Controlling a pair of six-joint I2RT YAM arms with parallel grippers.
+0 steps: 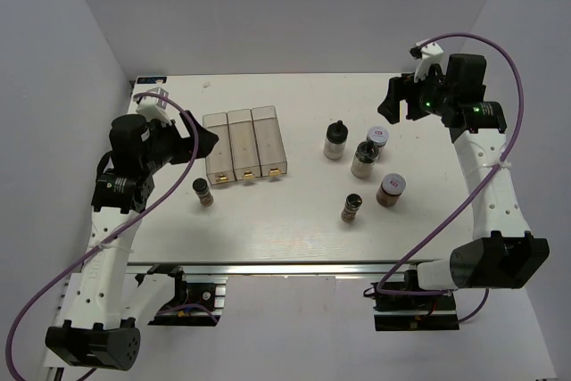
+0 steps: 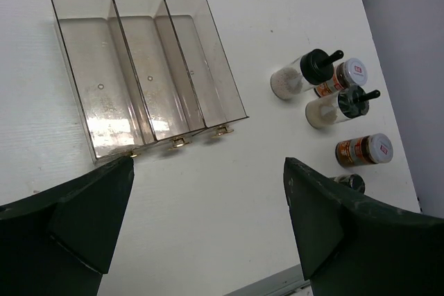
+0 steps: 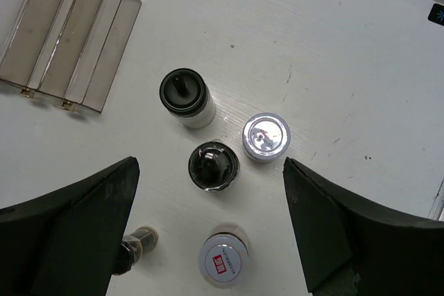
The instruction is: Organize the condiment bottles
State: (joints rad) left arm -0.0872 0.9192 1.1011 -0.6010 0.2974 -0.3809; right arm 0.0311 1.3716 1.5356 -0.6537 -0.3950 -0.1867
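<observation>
**Jaws wide open, nothing held**

The left jaws and the right jaws hang wide open and empty above the table [image 1: 294, 229]. Five condiment bottles [image 1: 364, 159] stand clustered to the right of the clear three-compartment rack [image 1: 245, 143]. A sixth, a small brown bottle [image 1: 203, 191], stands alone just in front of the rack's left end.

The right gripper [image 3: 210, 162] is hovering, spread wide, over a black-capped clear bottle [image 3: 214, 166]; a white-filled black-capped bottle [image 3: 184, 96] is standing up-left, a silver-lidded jar [image 3: 266, 136] up-right, a white-lidded jar [image 3: 223, 260] below.
</observation>
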